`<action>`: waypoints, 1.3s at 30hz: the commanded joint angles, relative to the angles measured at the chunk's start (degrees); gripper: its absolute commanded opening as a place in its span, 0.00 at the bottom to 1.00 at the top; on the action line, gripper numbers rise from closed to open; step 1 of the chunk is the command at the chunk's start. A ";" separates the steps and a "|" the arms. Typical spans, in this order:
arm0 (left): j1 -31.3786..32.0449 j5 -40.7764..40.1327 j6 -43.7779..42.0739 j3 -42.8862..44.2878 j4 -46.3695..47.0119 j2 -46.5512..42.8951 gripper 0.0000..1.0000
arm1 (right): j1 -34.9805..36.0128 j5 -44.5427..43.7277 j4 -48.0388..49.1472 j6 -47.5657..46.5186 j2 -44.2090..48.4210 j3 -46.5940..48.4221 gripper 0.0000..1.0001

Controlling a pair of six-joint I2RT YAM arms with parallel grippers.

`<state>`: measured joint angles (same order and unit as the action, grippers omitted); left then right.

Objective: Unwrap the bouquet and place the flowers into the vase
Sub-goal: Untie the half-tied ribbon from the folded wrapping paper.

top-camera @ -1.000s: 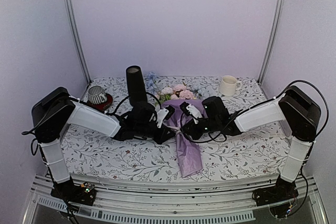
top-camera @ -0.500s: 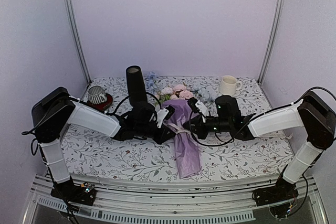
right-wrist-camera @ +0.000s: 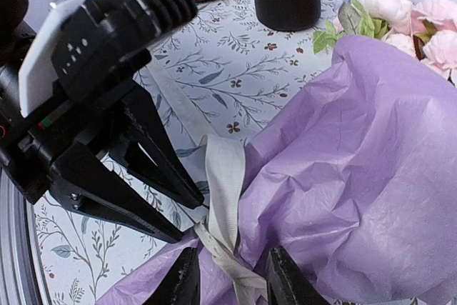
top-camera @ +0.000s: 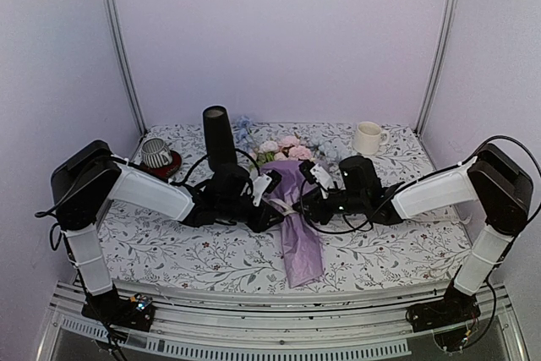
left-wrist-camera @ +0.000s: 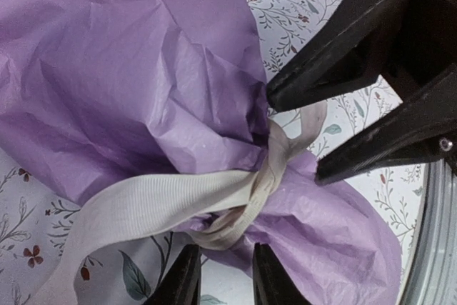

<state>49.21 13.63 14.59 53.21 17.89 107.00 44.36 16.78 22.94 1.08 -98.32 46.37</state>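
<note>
Status: we find the task at an early stage. The bouquet [top-camera: 296, 217] lies flat in the middle of the table [top-camera: 169, 251], blooms pointing toward the back wall and the tail of its cone pointing toward the near edge. The cream ribbon [left-wrist-camera: 164, 201] is still knotted around the waist of the lilac wrapping paper [right-wrist-camera: 357, 148], and the flowers [top-camera: 283, 148] are all still inside the wrap. The vase [top-camera: 218, 137] stands upright at the back left with no stems in it. What remains is untying, opening the paper and moving every stem.

Grippers: the left gripper [left-wrist-camera: 225, 276] has its jaws a little apart, tips just short of the knot and clamped on nothing. The right gripper [right-wrist-camera: 232, 280] also has its jaws apart, with a strand of ribbon running between its fingers (we see no squeeze on it).

Clearances: the two grippers face each other tip to tip across the knot, so there is very little room between them. The vase stands just behind the left arm's wrist, and we judge a knock-over possible if that arm swings back. The white mug [top-camera: 367, 137] and the striped cup [top-camera: 155, 152] stand well apart from the work. The cone's tail lies near the table's front edge.
</note>
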 commanded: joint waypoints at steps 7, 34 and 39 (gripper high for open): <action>-0.43 0.17 -0.73 2.58 0.61 2.32 0.30 | 0.34 -1.88 -7.09 0.01 -5.90 5.65 0.35; -1.86 -2.61 1.40 1.73 -0.84 1.31 0.00 | 0.31 -10.24 -1.23 1.35 3.01 -1.27 0.10; -1.84 -2.42 1.50 1.29 -0.95 0.89 0.00 | 0.33 -11.94 -1.32 1.97 2.96 -1.25 0.09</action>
<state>48.10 11.53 15.94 55.44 17.26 109.54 44.58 7.55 20.21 2.11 -96.55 45.87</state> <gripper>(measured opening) 0.008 0.091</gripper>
